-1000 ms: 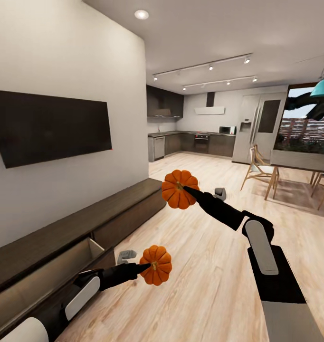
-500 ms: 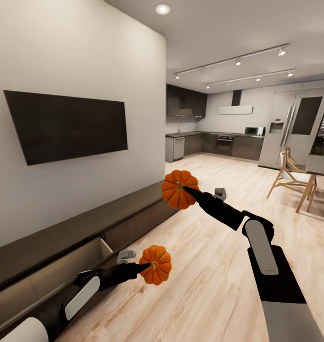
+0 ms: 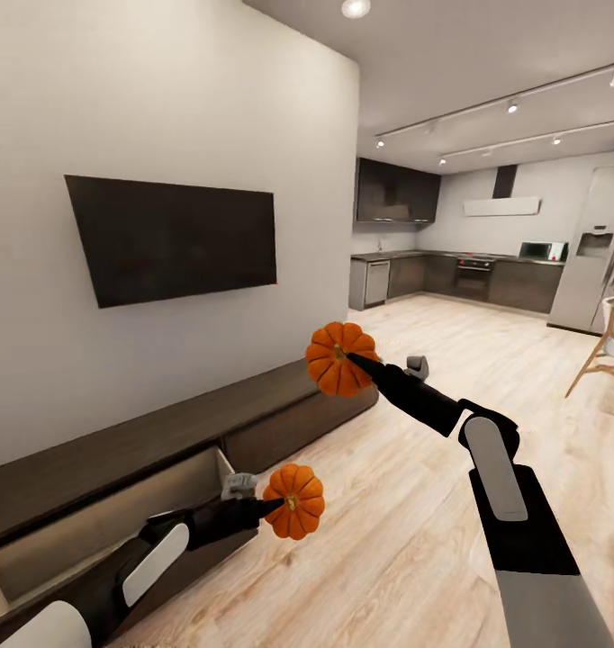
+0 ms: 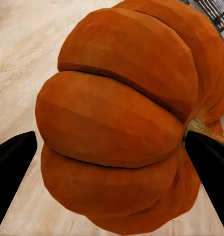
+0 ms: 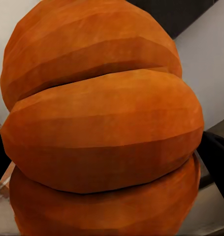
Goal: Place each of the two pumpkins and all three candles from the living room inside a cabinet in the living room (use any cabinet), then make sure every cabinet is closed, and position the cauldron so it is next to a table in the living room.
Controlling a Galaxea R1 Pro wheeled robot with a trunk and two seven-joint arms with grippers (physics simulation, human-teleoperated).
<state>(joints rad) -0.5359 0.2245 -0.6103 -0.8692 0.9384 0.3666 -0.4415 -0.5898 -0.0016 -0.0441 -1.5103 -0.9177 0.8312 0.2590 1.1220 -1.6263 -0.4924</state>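
Head view: high behind both arms, facing forward and down along wall with cabinet (image 3: 163, 441), kitchen far behind. Left wrist view: very near left pumpkin (image 4: 116, 123), wood floor (image 4: 23, 44) behind. Right wrist view: very near right pumpkin (image 5: 99, 123). Head view shares both pumpkins with wrist views.

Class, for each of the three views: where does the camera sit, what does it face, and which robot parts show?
Head view: atop the robot, facing the cabinet; both arms and pumpkins show.
Left wrist view: facing the left pumpkin between dark fingers.
Right wrist view: facing the right pumpkin.
Shared: both pumpkins appear in the head view.
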